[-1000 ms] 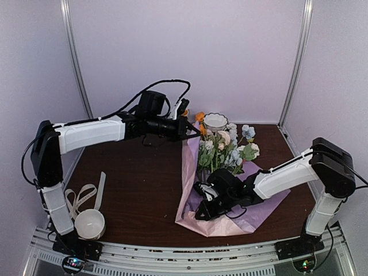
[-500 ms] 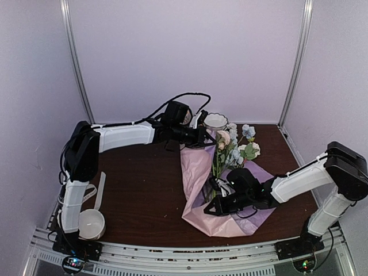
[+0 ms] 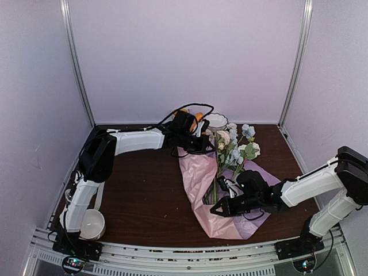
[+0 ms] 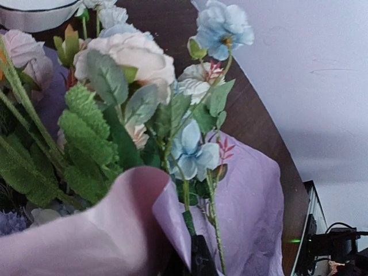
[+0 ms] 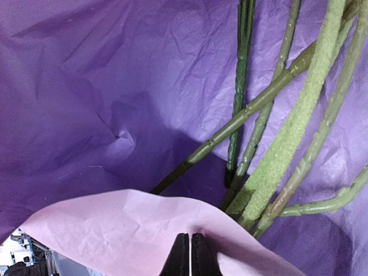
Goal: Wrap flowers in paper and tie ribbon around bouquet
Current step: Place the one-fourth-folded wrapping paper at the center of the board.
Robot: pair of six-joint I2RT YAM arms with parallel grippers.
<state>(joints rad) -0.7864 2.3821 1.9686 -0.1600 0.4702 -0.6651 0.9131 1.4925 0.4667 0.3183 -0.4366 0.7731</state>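
Gripping the paper (image 3: pixel 198 175) at its far edge, left pincer (image 3: pixel 202 144); right pincer (image 3: pixel 214 211) closed at near fold.

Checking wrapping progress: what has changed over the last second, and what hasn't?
The left gripper, pinching the far edge of the paper, swung right toward the flowers, drawing the pink flap along. The right gripper, closed, slid right at the paper's near end. Flowers, the back bowl and the near bowl stayed put.

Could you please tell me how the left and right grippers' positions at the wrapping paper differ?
The left gripper pinches the crinkly pink-and-lilac wrapping paper at its far edge, beside the blooms; the right gripper is just over its near fold, beside the thin green stems. Both are shut.
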